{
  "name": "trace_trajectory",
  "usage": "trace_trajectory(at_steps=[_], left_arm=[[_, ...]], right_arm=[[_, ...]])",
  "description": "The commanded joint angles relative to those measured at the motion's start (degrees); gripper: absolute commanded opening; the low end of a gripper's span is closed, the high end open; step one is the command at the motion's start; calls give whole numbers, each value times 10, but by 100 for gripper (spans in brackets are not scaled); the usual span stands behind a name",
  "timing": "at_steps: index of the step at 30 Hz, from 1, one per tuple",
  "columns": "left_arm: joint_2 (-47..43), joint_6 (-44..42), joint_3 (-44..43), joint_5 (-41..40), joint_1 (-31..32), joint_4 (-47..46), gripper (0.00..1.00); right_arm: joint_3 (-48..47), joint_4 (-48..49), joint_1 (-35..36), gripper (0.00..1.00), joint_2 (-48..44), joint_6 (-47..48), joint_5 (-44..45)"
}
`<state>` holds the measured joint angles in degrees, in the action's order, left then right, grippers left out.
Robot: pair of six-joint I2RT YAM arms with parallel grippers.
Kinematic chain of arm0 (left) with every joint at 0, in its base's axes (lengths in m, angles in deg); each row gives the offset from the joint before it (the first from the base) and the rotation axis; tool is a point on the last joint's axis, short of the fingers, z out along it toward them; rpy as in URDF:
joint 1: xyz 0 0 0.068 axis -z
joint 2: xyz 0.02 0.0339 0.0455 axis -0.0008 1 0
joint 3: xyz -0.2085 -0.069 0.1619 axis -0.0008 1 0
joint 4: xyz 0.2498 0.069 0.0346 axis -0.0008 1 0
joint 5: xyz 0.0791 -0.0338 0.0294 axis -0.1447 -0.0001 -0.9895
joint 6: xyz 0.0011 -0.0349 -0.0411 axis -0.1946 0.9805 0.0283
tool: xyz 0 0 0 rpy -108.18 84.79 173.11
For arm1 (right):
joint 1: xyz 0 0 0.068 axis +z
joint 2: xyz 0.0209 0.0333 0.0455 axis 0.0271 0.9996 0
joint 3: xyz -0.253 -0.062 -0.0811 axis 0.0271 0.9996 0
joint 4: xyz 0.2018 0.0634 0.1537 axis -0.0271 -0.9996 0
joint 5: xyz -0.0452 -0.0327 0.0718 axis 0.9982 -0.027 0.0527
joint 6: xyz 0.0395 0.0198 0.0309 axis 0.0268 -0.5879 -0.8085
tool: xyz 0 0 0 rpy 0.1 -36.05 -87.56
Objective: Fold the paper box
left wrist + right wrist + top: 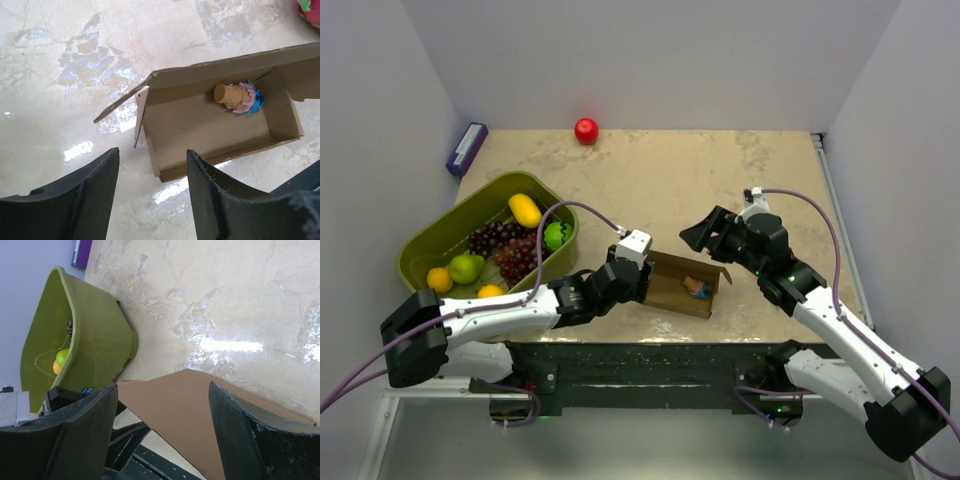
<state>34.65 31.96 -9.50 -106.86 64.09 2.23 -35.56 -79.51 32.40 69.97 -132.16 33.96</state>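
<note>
The paper box (687, 285) lies open-topped on the table (720, 180) near its front edge, between the two arms. My left fingers (107, 165) stand apart with nothing gripped between them. In the left wrist view the box's near corner shows in the gap just past their tips, and its end flap hangs outward to the left. A small tan cone-shaped toy (235, 96) with pink and blue at one end lies inside, against the far wall.

My right fingers (100, 410) are spread wide too, holding nothing. They hover above and beyond the box's right end, and a brown flap shows between them in the right wrist view.

The table is glossy beige with a marbled pattern. At its left sits an olive-green basket (430, 245) of fruit: grapes, a lemon, oranges. A red ball (586, 130) rests at the back edge and a purple block (466, 147) at the far left corner. Pale, plain walls close in on three sides.
</note>
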Motion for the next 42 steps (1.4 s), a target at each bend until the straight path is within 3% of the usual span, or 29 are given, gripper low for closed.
trace_trajectory(at_steps=[1,13,18,23,35,42], left_arm=[[8,-38,-6,10,-17,-27,58],[34,-48,-20,36,-24,-67,34],[44,-40,-23,49,-24,-79,17],[58,-29,-30,59,-23,-79,9],[68,11,14,63,-10,-85,5],[24,13,35,77,-8,-75,28]], right_arm=[[2,27,3,76,-8,-1,13],[22,28,7,75,-14,-11,7],[24,30,10,75,-12,-14,7],[34,37,17,75,-8,-17,8],[81,27,47,74,-23,-44,33],[133,32,61,73,-47,-78,52]])
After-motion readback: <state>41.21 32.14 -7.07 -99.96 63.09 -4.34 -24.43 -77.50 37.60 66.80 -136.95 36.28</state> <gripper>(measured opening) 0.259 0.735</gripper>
